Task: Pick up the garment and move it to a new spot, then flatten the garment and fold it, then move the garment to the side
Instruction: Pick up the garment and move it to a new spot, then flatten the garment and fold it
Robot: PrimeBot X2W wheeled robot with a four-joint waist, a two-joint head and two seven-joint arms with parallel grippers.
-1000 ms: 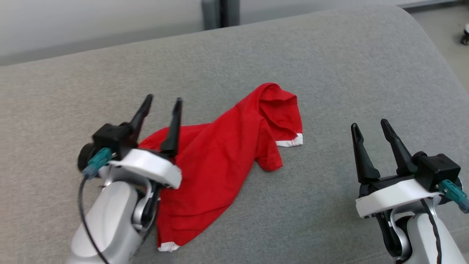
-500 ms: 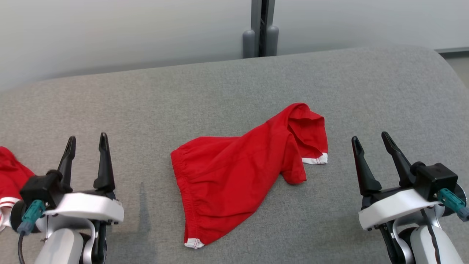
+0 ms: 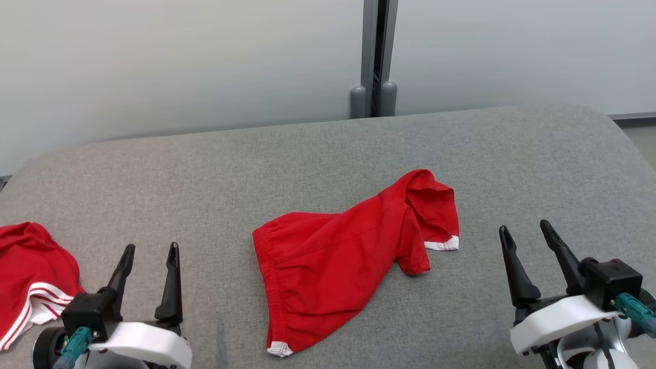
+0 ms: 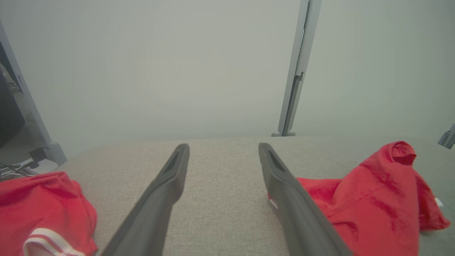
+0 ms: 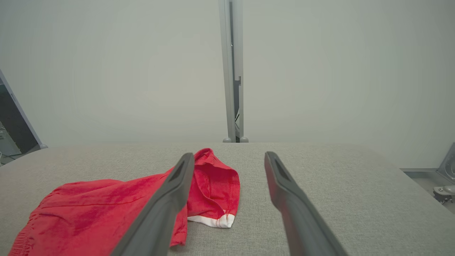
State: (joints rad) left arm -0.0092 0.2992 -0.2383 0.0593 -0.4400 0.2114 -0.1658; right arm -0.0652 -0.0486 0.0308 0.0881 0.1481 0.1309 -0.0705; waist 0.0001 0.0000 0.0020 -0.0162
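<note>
Currently in hand: judged to be the gap between relocating and flattening; nothing is gripped.
Garment: red garment lies loose near the middle of the grey surface, roughly between the two arms and touching neither.
Lay of cloth: rumpled. The gathered waistband runs down its left edge, and the far right leg is doubled over itself, showing a white-edged cuff. A second white-trimmed corner sits at the near edge.
Left tool: left tool has its fingers spread wide and empty. It hangs over bare surface, left of the garment and apart from it.
Right tool: right tool is likewise spread and empty, right of the cuff with a clear strip of surface between.
Other item: second red garment with white stripes lies at the far left edge, well apart from the first. Not part of this pass, as I read it.
Progress: flattening, folding and the move aside are all not yet done. Whether the present spot counts as the new one cannot be told from this moment alone.
Next move calls for: a low pinch on two separate edges, probably the waistband on the left and the doubled leg on the right, then drawing them apart to open the fold.
Risk: soft cloth may bunch, or two layers may get pinched at the cuff.
</note>
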